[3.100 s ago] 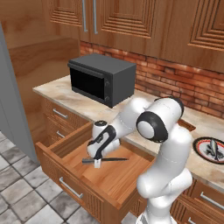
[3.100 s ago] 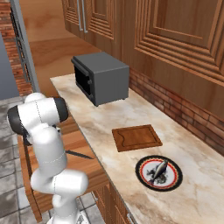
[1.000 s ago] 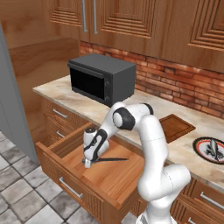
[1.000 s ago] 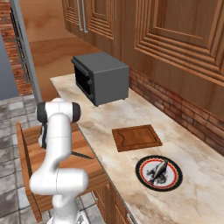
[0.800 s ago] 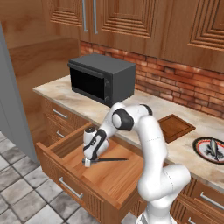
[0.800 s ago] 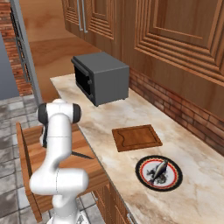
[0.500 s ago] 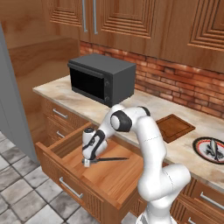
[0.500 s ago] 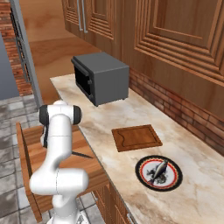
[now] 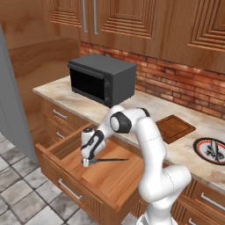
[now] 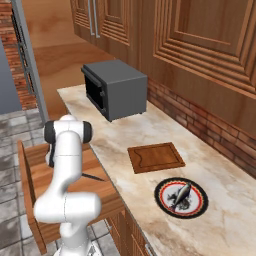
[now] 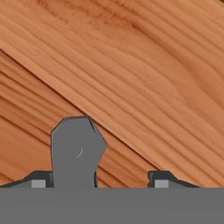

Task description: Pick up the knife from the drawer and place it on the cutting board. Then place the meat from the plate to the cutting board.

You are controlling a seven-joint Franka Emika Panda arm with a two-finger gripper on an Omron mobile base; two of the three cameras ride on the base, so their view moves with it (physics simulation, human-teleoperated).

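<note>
The drawer stands pulled out below the counter, and the dark knife lies flat on its wooden floor. My gripper reaches down into the drawer at the handle end of the knife. In the hand view the grey knife handle stands between the fingertips, close to the left one, and the gripper is open around it. The cutting board lies bare on the counter. Beside it is the plate with the meat on it. From the right base view I see the knife blade, the cutting board, the plate and the meat.
A dark microwave stands on the counter to the left of the cutting board, against the brick wall. Smaller drawers with silver handles sit left of the open drawer. Wall cabinets hang above the counter.
Since the oldest frame the arm has stretched out and the hand has come down to the knife's handle end. Over the last second the hand has stayed almost still.
</note>
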